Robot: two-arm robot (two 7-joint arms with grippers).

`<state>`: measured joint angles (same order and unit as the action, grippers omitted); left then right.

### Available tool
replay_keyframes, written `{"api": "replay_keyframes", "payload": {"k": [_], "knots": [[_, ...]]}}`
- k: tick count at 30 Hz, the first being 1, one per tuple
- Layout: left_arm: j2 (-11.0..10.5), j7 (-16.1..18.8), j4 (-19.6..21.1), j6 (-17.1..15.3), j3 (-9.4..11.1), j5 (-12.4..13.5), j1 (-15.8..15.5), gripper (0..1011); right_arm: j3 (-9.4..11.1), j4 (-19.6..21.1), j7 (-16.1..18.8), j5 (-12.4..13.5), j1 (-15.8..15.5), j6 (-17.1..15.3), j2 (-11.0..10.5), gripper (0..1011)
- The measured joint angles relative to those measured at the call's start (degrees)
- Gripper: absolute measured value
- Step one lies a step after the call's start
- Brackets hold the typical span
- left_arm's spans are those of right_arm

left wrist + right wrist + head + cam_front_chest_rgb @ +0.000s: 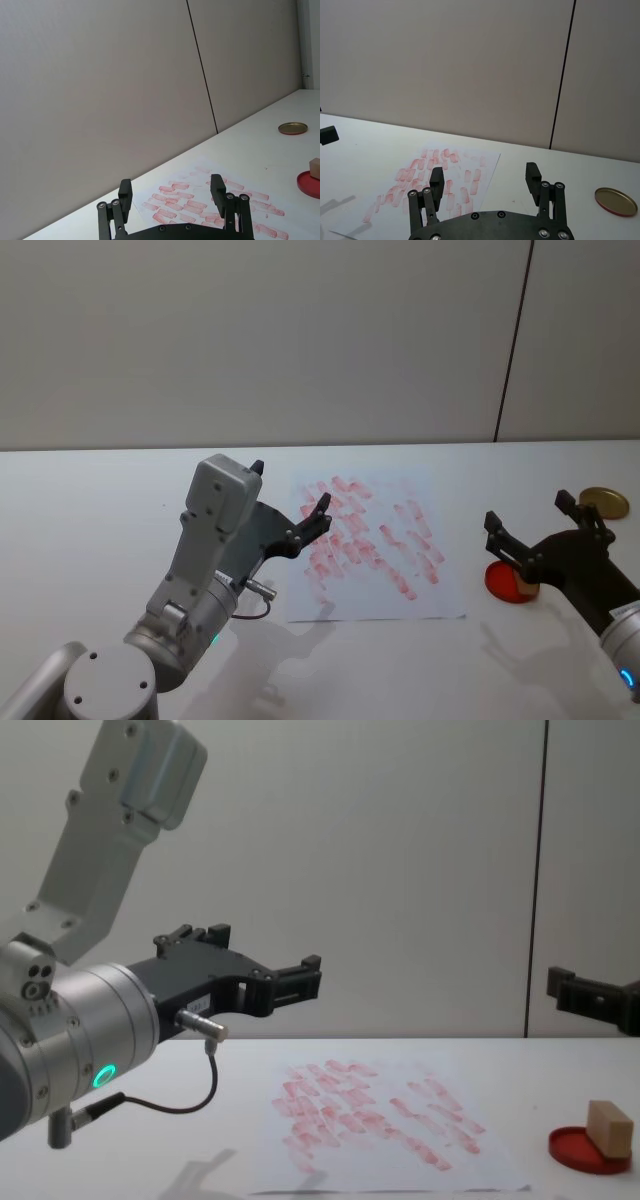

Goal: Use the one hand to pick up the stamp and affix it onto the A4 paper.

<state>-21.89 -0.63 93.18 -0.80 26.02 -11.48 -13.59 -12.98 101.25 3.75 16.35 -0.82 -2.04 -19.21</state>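
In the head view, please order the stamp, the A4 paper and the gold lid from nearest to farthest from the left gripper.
1. A4 paper, centre, just past the left gripper.
2. stamp, on the red ink pad, right side.
3. gold lid, far right, farther back.

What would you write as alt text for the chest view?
A tan stamp sits on a red ink pad at the right, beside the A4 paper covered in red marks. The left gripper hangs above the paper's left side; the right gripper shows above the stamp.

Left gripper (290,485), right gripper (528,508): raised, jaws spread
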Motion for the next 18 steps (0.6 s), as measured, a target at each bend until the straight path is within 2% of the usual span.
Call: {"api": "replay_keyframes", "payload": {"k": [18], "knots": [[0.00, 0.00, 0.00, 0.00, 0.00, 0.00, 0.00, 993, 0.04, 0.00, 0.08, 0.12, -0.02, 0.09, -0.13, 1001]]}}
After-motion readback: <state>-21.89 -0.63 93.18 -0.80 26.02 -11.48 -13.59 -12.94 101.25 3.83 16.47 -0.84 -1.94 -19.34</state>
